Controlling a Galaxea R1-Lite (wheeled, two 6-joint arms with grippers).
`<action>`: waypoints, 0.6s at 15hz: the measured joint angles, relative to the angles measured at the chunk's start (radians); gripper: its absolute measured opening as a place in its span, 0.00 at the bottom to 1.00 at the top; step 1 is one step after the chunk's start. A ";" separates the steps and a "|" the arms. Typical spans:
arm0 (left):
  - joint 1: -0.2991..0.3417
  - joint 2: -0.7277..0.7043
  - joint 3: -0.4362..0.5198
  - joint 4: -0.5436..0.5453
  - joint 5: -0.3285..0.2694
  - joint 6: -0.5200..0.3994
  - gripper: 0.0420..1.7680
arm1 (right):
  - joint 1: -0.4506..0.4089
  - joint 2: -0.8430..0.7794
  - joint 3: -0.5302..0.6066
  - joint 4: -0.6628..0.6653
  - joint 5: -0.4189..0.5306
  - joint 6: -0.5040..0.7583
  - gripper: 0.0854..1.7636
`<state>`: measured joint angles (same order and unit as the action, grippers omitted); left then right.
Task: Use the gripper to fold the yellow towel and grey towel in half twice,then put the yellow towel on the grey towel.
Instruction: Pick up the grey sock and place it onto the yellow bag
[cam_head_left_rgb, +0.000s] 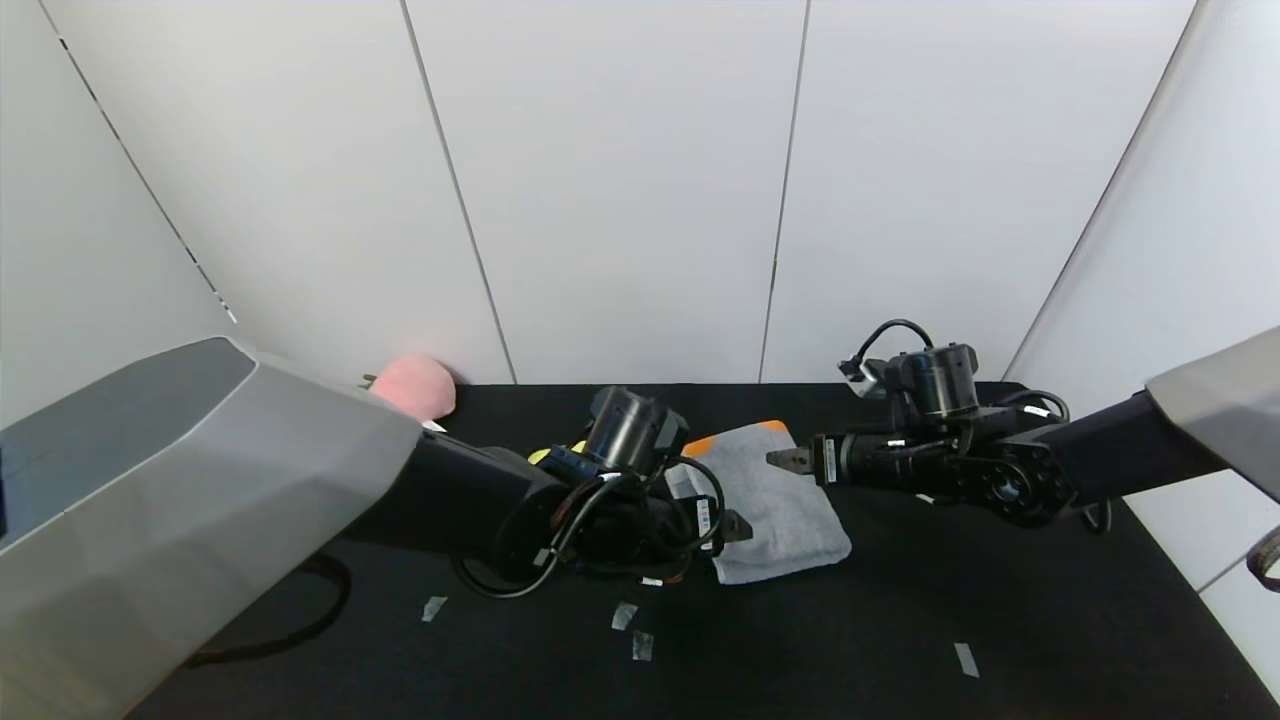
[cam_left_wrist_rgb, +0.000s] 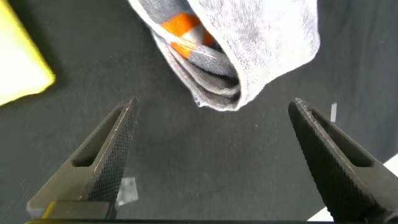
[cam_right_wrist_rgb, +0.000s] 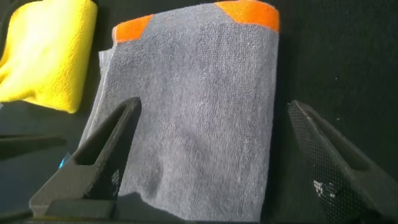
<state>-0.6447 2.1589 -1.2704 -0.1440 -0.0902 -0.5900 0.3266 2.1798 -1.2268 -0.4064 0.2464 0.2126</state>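
I see the folded grey terry towel with orange bands (cam_head_left_rgb: 770, 500) lying mid-surface between both arms, and the bright yellow fluffy microfibre towel (cam_right_wrist_rgb: 46, 53) just beside it, mostly hidden behind my left arm. Left gripper (cam_left_wrist_rgb: 211, 162) and right gripper (cam_right_wrist_rgb: 208, 158) both have jaws spread, holding nothing. Risk: pinching one layer only, dragging the grey fold open, or snagging its loose edge during stacking.

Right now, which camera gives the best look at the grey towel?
The right wrist view: the folded grey towel fills it, orange corners showing. The head view shows it small, partly behind the left arm. The left wrist view shows only a folded edge.
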 joint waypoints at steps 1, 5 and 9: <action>0.000 0.014 -0.011 0.000 -0.008 0.000 0.97 | 0.000 0.011 -0.014 0.001 0.000 0.000 0.96; 0.000 0.061 -0.050 0.000 -0.014 0.001 0.97 | 0.002 0.060 -0.065 0.005 0.000 0.001 0.96; -0.008 0.097 -0.089 0.000 -0.039 0.001 0.97 | 0.008 0.108 -0.108 0.005 0.000 0.001 0.96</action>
<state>-0.6528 2.2557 -1.3589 -0.1436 -0.1289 -0.5885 0.3347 2.2879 -1.3345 -0.4011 0.2468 0.2134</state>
